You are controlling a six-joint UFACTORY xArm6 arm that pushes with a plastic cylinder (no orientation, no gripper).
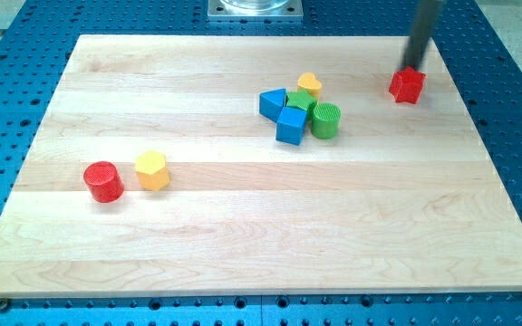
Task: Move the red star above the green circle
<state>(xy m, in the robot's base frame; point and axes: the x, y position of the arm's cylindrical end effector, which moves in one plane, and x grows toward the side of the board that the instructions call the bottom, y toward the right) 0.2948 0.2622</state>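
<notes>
The red star (407,86) lies at the view's upper right on the wooden board (243,235). My tip (414,66) is right at the star's top edge, touching or almost touching it. The green circle (326,119) stands left of and a little below the star, at the right end of a tight cluster near the board's middle top.
The cluster also holds a blue cube (291,126), a blue triangle (272,102), a green block (301,101) and a yellow heart (310,84). A red cylinder (103,181) and a yellow hexagon (151,170) sit at the view's left.
</notes>
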